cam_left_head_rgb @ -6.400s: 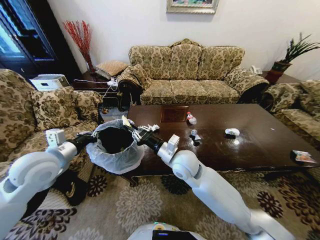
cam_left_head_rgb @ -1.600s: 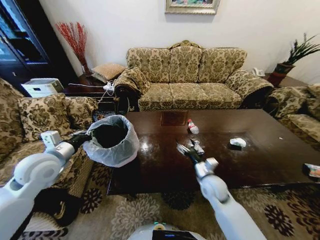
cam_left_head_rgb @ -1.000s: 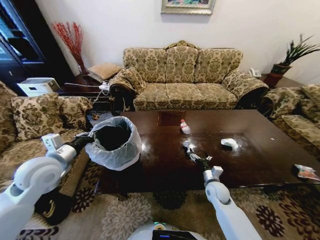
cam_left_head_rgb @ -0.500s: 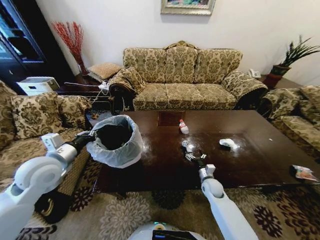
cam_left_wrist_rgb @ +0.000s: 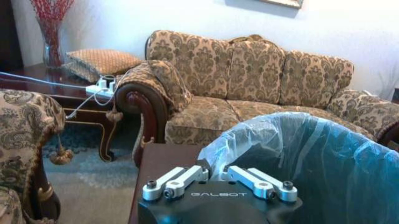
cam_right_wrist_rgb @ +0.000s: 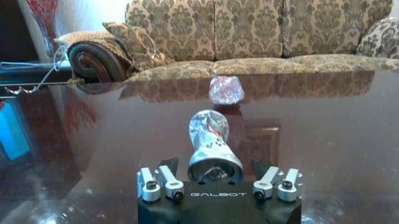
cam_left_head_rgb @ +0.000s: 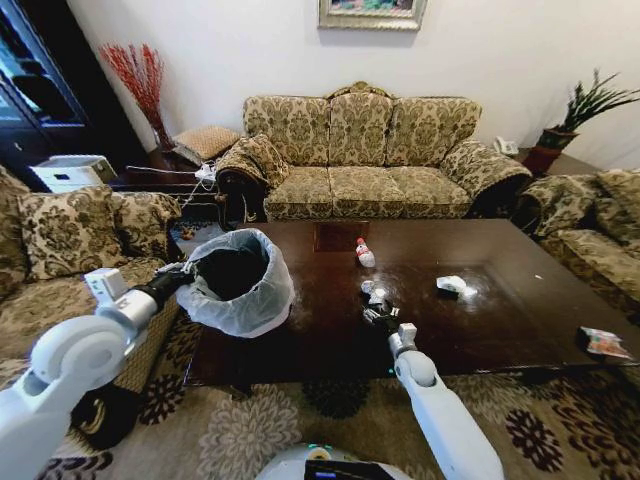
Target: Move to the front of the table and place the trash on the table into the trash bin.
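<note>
White arms, black GALBOT-marked wrists.

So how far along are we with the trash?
The robot is at the table. The left gripper holds the bin by its rim at the table's corner. The right gripper straddles a crushed can, not lifted. Left: the labelled bottle, white scrap and snack packet.
</note>
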{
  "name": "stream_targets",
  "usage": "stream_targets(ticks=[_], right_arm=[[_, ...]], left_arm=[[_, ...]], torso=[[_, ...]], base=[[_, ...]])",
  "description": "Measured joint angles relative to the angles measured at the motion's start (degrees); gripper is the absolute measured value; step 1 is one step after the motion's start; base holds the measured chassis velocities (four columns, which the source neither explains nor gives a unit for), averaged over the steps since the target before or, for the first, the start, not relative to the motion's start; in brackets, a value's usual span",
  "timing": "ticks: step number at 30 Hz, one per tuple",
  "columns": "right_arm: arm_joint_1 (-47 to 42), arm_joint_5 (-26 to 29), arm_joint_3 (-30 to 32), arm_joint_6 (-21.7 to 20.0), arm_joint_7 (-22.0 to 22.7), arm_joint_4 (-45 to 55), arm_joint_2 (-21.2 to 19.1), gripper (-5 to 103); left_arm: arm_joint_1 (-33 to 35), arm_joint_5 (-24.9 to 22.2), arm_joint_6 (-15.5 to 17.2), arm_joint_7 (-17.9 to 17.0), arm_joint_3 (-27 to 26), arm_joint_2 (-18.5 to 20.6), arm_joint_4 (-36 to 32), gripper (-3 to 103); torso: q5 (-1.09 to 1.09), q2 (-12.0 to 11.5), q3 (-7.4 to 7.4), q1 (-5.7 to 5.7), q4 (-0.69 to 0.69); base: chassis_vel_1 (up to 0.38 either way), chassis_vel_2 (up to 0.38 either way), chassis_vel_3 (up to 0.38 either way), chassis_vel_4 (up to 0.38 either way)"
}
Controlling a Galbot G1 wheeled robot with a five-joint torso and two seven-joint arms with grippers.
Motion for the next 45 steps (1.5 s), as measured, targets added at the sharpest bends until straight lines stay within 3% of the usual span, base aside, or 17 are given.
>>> stream_targets(ticks=[4, 10, 18, 19, 20, 24, 26, 27, 30, 31, 35, 39, 45], right_arm=[[0.2, 0.2, 0.1, 0.2, 0.0, -0.9, 0.2, 61], [-0.5, 0.4, 0.4, 0.6, 0.0, 0.1, 0.0, 48], [-2.0, 0.9, 0.9, 0.9, 0.0, 3.2, -0.7, 47], [-2.5, 1.9, 1.0, 2.4, -0.4, 4.5, -0.9, 47], [-3.8, 5.8, 0.7, 7.1, -3.3, 11.1, -1.8, 47], [-3.6, 11.0, -0.9, 8.5, -7.1, 20.7, -3.2, 47], [-1.7, 16.0, -4.3, 6.8, -9.1, 29.4, -4.7, 47], [-1.7, 16.0, -4.3, 6.8, -9.1, 29.4, -4.7, 47], [3.2, 18.5, -12.9, 2.6, -9.9, 37.8, -6.0, 47], [3.2, 18.5, -12.9, 2.6, -9.9, 37.8, -6.0, 47], [10.7, 17.9, -24.1, 1.5, -9.9, 36.7, -6.7, 47], [15.8, 17.0, -29.6, -0.1, -8.6, 35.0, -5.2, 47], [18.5, 16.0, -32.7, -2.3, -7.0, 34.4, -4.4, 48]], left_arm=[[0.1, -0.1, 0.0, 0.1, -0.2, 0.2, 0.3, 4], [0.0, -0.1, -0.2, 0.1, -0.2, 0.6, 0.8, 4], [-0.1, -0.1, -0.2, 0.1, -0.1, 0.8, 1.1, 4], [-0.1, -0.1, -0.2, 0.1, -0.1, 0.9, 1.1, 4], [-0.1, -0.1, -0.2, 0.0, -0.1, 1.5, 1.6, 4], [-0.1, -0.1, 0.2, -0.4, 0.1, 2.2, 2.1, 4], [0.0, -0.1, 0.7, -0.9, 0.5, 2.0, 1.9, 4], [0.0, -0.1, 0.7, -0.9, 0.5, 2.0, 1.9, 4], [0.9, 0.0, 1.1, -1.0, 0.7, 1.8, 0.7, 4], [0.9, 0.0, 1.1, -1.0, 0.7, 1.8, 0.7, 4], [1.0, 0.0, 1.3, -1.0, 0.7, 2.8, -0.2, 4], [1.2, -0.1, 1.5, -1.1, 0.4, 2.7, -1.1, 4], [1.9, 0.1, 1.5, -1.1, 0.3, 1.1, -1.8, 4]], torso=[[0.00, 0.0, 0.00, 0.00, 0.00], [0.00, 0.0, 0.00, 0.00, 0.00], [0.00, 0.0, 0.00, -0.01, 0.00], [0.00, 0.0, 0.00, 0.00, 0.00], [0.01, 0.0, 0.00, 0.00, -0.01], [-0.01, 0.0, -0.01, 0.00, -0.01], [-0.03, 0.0, -0.01, 0.00, 0.00], [-0.03, 0.0, -0.01, 0.00, 0.00], [-0.01, 0.0, -0.01, -0.01, 0.00], [-0.01, 0.0, -0.01, -0.01, 0.00], [0.01, 0.0, -0.01, -0.01, 0.00], [0.01, 0.0, 0.00, 0.00, 0.00], [-0.02, 0.0, -0.01, -0.01, 0.01]], base=[[0.000, 0.000, 0.000, 0.000], [0.000, 0.000, 0.000, 0.000], [0.000, 0.000, 0.000, 0.000], [0.000, 0.000, 0.000, 0.000], [0.000, 0.000, 0.000, 0.000], [0.000, 0.000, 0.000, 0.000], [0.000, 0.000, 0.000, 0.000], [0.000, 0.000, 0.000, 0.000], [0.000, 0.000, 0.000, 0.000], [0.000, 0.000, 0.000, 0.000], [0.000, 0.000, 0.000, 0.000], [0.000, 0.000, 0.000, 0.000], [0.000, 0.000, 0.000, 0.000]])
